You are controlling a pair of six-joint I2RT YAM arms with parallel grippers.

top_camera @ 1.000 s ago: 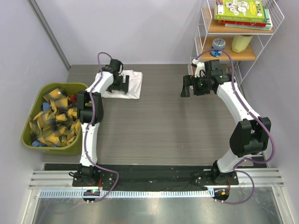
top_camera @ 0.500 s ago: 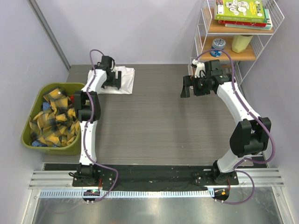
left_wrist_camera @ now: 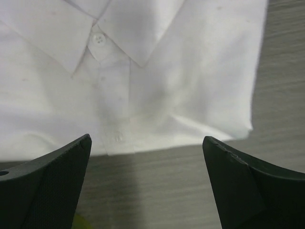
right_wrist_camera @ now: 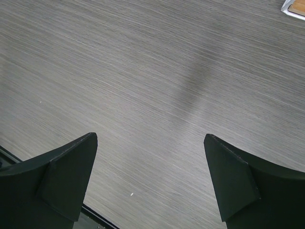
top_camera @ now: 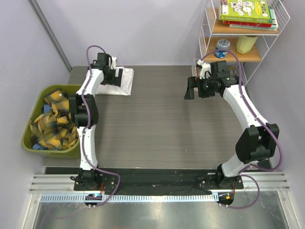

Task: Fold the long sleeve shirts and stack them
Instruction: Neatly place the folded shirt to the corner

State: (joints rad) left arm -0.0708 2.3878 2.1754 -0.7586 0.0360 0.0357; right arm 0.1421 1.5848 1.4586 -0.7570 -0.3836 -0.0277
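Left gripper [top_camera: 110, 75], seen from the top camera, sits at the far left corner of the table [top_camera: 157, 124], over the near-left part of the folded white shirt [top_camera: 125, 83]. The shirt lies under it and to its right. The right gripper [top_camera: 196, 89] hangs well apart on the other side, near the shelf [top_camera: 233, 56], so the left arm is by far the nearer. A bin [top_camera: 66, 87] of plaid cloths [top_camera: 55, 121] stands beside the table's left edge. The arm covers part of the shirt, and whether it is one garment or a stack cannot be told.

From the left wrist, the left gripper [left_wrist_camera: 145, 143] is spread wide and holds nothing, its fingers [left_wrist_camera: 43, 186] at the lower corners. The shirt [left_wrist_camera: 190, 71] lies just ahead, its near folded edge running crosswise to the fingers. Collar [left_wrist_camera: 119, 28], button [left_wrist_camera: 98, 39] and front strip run straight away, nearer the left finger. The far and left edges are cut off, and no sleeves show.

From the right wrist, the right gripper [right_wrist_camera: 150, 143] is also wide apart and empty, over bare table [right_wrist_camera: 143, 71]. No shirt shows, and a pale corner [right_wrist_camera: 294, 6] at top right is too cropped to identify.
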